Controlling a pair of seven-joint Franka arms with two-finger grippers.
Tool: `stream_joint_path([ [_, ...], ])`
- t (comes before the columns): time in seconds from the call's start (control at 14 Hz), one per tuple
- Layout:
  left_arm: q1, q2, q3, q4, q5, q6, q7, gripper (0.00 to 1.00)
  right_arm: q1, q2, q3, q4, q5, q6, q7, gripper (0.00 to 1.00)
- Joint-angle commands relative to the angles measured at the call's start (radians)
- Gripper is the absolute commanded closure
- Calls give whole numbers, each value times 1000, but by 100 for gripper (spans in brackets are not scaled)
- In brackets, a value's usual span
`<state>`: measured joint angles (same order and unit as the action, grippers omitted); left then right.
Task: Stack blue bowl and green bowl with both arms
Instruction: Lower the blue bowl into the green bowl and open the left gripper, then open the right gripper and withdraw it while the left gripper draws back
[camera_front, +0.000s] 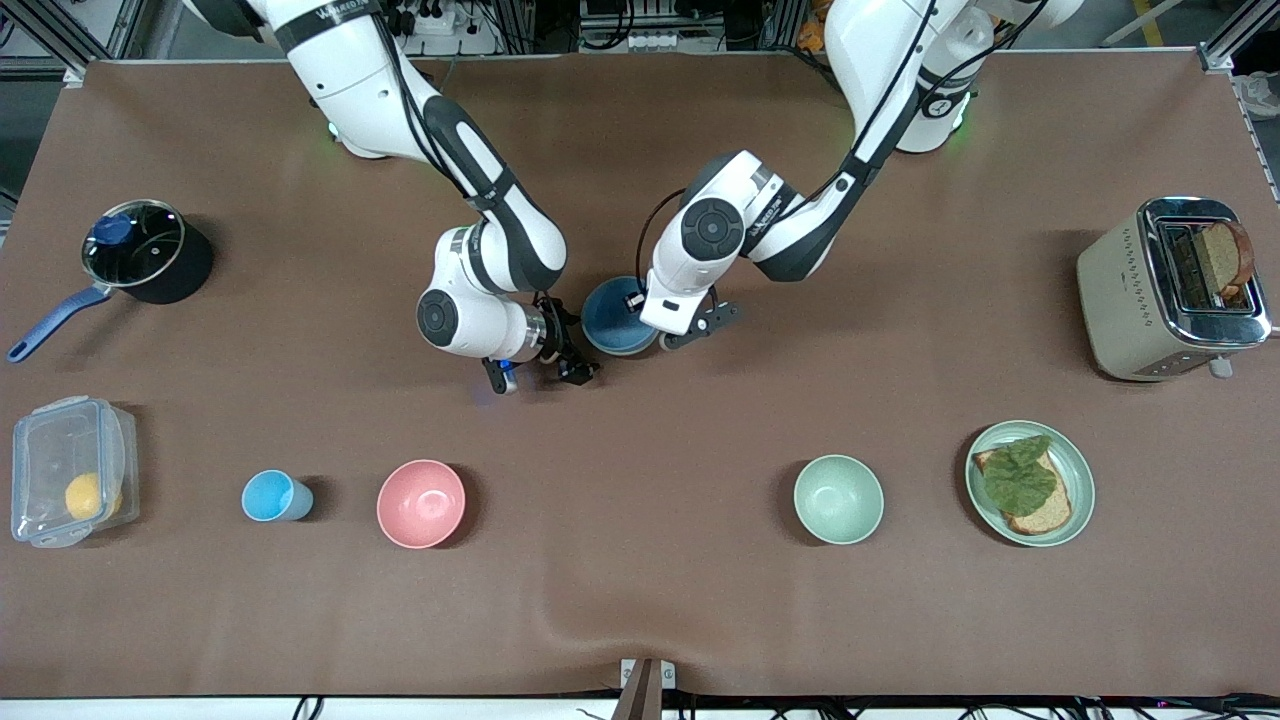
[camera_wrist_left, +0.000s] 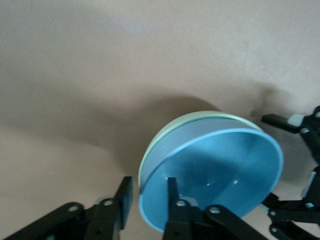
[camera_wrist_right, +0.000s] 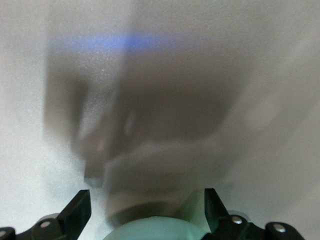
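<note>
The blue bowl (camera_wrist_left: 215, 175) sits nested inside a green bowl (camera_wrist_left: 165, 137), whose pale rim peeks out around it in the left wrist view, so the stack looks made, at mid-tabletop between the two arms. The left gripper (camera_wrist_left: 147, 207) straddles the rim of the stack, one finger inside the blue bowl and one outside, with a gap showing on the outer side; I judge it parted, not pinching. The right gripper (camera_front: 545, 372) hangs low just beside the stack, toward the right arm's end, fingers spread wide and holding nothing. A second green bowl (camera_front: 838, 499) stands alone nearer the front camera, well apart, beside the green plate (camera_front: 1079, 470) of bread. What seems left: both arms backing clear.
</note>
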<state>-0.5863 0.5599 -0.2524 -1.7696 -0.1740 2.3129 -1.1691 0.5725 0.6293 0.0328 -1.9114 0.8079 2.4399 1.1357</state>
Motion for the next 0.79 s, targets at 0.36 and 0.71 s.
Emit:
stream_joint_path([
  [0.36, 130, -31, 28, 237, 217, -335, -21, 0, 0, 1, 1, -3, 27, 5, -25, 0],
  [0.71, 313, -123, 28, 242, 251, -412, 266, 0, -34, -80, -19, -41, 17, -34, -82, 0],
])
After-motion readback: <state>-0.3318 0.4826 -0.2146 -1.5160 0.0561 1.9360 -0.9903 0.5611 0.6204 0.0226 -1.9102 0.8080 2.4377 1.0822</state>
